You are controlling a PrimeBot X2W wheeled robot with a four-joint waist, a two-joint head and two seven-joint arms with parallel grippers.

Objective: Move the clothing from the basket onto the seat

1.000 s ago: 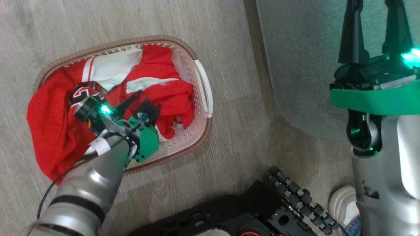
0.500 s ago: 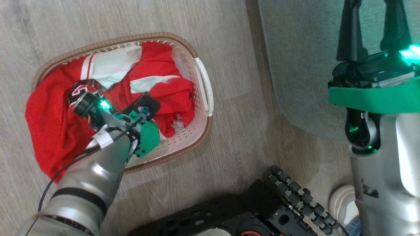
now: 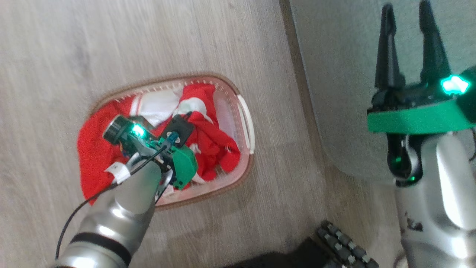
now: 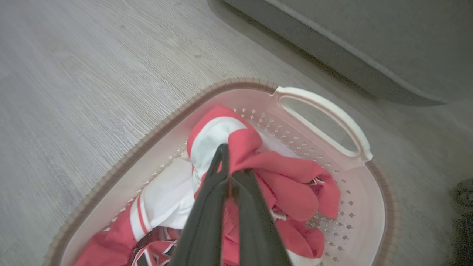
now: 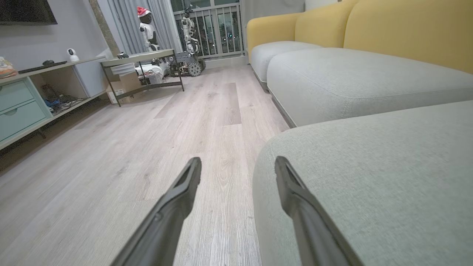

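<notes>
- Your left gripper [image 4: 228, 164] is clamped on a fold of the red and white clothing [image 4: 295, 181], which lies in the basket [image 4: 325, 107].
- Your right gripper [image 3: 405, 9] hangs with jaws apart above the edge of the seat [image 3: 342, 74].
- The number [image 4: 147, 255] on the clothing is too crumpled to read.

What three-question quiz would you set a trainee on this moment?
1. Fill in: the basket stands on the ____, beside the seat.
2. True or false: the right gripper is shut on a garment.
3. The left gripper is shut on: A) the basket's handle, B) the clothing, C) nothing.
Key: 1 floor; 2 false, it is open over the seat's edge; 3 B.
</notes>
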